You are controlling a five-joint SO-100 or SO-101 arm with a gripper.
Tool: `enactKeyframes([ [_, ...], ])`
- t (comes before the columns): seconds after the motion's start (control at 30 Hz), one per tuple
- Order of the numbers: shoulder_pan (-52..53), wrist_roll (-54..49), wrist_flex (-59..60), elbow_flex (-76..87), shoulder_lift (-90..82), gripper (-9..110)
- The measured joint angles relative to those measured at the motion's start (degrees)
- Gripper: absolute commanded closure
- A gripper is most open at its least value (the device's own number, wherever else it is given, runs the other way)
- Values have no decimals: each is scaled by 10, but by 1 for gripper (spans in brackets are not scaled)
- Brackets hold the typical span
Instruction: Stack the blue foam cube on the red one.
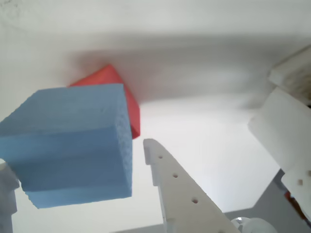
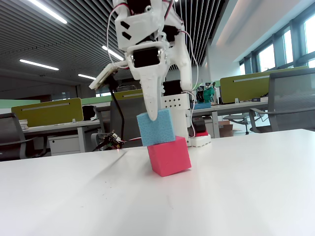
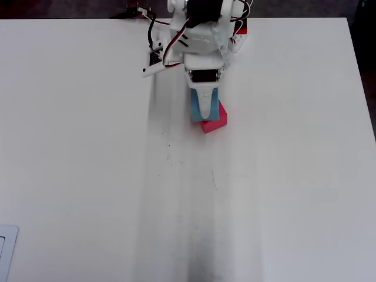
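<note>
Setting the blue foam cube (image 2: 155, 127) onto the red one (image 2: 169, 156), with the release not yet finished.

Seen from the fixed view, the blue cube rests on the red cube's top face, shifted toward the left so it overhangs that side and sits slightly tilted; the red cube stands on the white counter (image 2: 246, 187). The gripper (image 2: 152, 116) hangs at the blue cube's top edge, one finger overlapping its front face; in the wrist view a gap shows between the cube and the nearer finger (image 1: 167, 184), so it appears released rather than clamped. Judging by this, placement is nearly done, and the next move calls for a straight, slow lift away, since any sideways brush could tip the offset cube off.
</note>
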State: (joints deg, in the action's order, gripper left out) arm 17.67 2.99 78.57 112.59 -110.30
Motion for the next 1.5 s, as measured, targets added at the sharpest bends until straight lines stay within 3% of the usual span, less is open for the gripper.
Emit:
enactKeyframes([
  [0.7, -61, 0, 40, -7, -236, 71],
  [1.23, -82, -4, -107, 284, -483, 74],
  [1.5, -98, -4, -134, 356, -541, 74],
])
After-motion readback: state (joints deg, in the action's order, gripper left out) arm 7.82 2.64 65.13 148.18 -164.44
